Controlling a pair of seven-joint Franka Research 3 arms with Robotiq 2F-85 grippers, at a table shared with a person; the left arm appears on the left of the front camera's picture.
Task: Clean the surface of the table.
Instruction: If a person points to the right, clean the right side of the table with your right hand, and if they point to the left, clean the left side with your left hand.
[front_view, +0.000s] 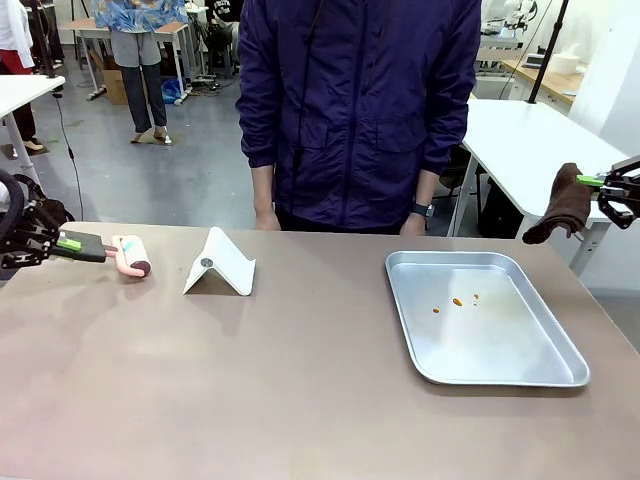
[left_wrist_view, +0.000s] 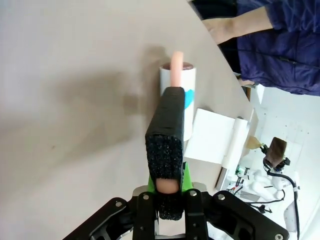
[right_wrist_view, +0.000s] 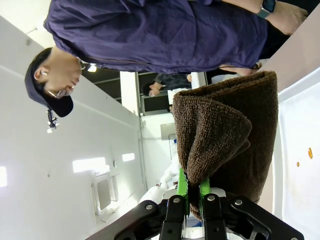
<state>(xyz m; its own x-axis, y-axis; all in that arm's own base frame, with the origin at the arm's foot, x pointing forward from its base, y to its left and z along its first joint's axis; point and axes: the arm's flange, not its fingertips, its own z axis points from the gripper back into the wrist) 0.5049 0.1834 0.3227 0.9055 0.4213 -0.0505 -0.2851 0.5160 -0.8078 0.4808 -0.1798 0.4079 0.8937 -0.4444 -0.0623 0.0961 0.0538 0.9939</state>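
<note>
The left end effector (front_view: 62, 243) is clamped tight on the black foam-sleeved handle (left_wrist_view: 167, 130) of a white lint roller (front_view: 131, 256) w/ a pink plastic stem and dark red end cap. Its green pads (left_wrist_view: 186, 176) pinch the foam from both sides, jaws narrow. The roller sticks out over the far-left part of the wide brownish-taupe matte tabletop (front_view: 300, 390), near the far edge. It looks to sit just clear of the surface, judging by its offset shadow in the left wrist view, but contact can't be settled from these angles.

The right end effector (front_view: 603, 182) is raised beyond the tabletop's right end and closed on a folded dark brown terry cloth (front_view: 560, 203), which hangs down from it, clear of the surface. In the right wrist view the green pads meet on a fold of the cloth w/ almost no space btwn them.

On the tabletop:
- A white folded tent-shaped card (front_view: 220, 266) stands left of centre, near the roller but apart from it.
- A rectangular silver metal tray (front_view: 520, 345) lies on the right half, w/ a few small orange crumbs (front_view: 457, 301) toward its far-left area.

A person in a dark navy jacket (front_view: 360, 100) stands at the far edge, both hands down at the tabletop's rim, a watch (front_view: 425, 210) on one wrist.
</note>
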